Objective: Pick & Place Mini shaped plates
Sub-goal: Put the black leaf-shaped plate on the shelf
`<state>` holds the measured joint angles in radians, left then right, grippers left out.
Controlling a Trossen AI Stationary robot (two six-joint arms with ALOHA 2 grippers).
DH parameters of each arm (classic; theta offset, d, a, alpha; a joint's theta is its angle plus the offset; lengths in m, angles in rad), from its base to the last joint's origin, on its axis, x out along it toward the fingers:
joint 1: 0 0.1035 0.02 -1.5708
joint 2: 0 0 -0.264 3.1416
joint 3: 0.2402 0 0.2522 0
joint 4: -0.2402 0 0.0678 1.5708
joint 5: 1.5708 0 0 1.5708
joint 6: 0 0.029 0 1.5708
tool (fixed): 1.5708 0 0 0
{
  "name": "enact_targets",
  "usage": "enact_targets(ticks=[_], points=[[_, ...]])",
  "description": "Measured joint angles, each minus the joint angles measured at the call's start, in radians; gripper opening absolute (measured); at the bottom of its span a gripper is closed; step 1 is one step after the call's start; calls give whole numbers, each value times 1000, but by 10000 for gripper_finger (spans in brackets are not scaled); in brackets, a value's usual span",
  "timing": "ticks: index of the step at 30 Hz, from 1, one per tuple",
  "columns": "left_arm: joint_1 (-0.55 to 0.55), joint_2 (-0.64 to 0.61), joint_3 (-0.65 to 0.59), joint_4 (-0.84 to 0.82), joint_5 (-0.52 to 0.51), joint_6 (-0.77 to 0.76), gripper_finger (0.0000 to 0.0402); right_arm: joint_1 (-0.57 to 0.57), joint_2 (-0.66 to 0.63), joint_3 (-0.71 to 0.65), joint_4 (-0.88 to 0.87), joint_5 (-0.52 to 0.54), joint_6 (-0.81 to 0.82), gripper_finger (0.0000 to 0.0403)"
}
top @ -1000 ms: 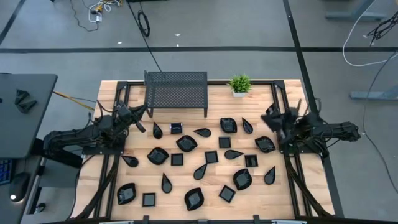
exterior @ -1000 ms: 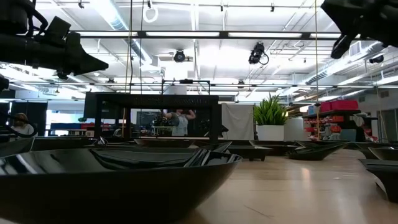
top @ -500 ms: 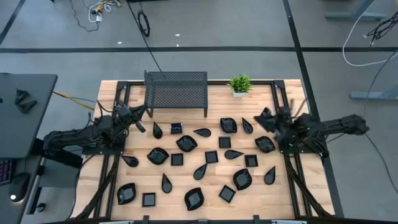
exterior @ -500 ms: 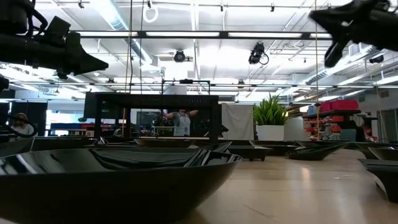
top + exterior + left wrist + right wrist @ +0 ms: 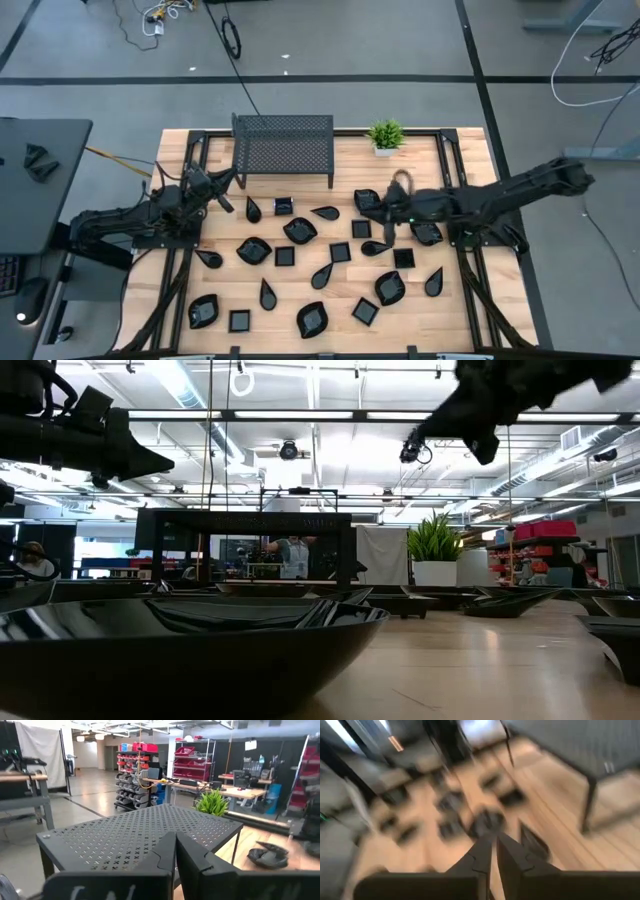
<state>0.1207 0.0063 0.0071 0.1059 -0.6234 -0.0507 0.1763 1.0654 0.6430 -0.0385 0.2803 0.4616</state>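
Glossy black mini shaped plates [image 5: 300, 230] lie on a pale wooden desk [image 5: 345, 165] with visible grain, beside a matt black perforated metal rack [image 5: 283, 148] (its top punched with small crosses)

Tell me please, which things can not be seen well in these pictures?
- Right gripper, high view: too small to tell what it reaches for among the plates; right wrist view is blurred by motion.
- Low view: one near plate fills the front and hides most plates behind it.
- Left gripper, left wrist view: the rack blocks the table behind it.
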Motion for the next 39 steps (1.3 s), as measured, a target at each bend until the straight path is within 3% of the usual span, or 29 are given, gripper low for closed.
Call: enact_targets(ticks=[4, 8, 14, 19, 27, 32, 39], points=[[0, 0, 0, 0, 1, -127, 16, -26, 111, 179, -353, -32, 32, 39], [0, 0, 0, -2, 22, -230, 16, -63, 210, 275, -557, -95, 24, 74], [0, 0, 0, -12, 184, -245, 16, -115, 365, 279, -609, -108, -117, 137], [0, 0, 0, -16, 243, -247, 16, -150, 483, 279, -588, -105, -266, 155], [0, 0, 0, -17, 262, -258, 16, -187, 601, 279, -587, -78, -374, 138], [0, 0, 0, -18, 262, -259, 16, -189, 617, 279, -592, -24, -393, 110], [0, 0, 0, -19, 263, -260, 16, -189, 617, 279, -587, -26, -397, 61]])
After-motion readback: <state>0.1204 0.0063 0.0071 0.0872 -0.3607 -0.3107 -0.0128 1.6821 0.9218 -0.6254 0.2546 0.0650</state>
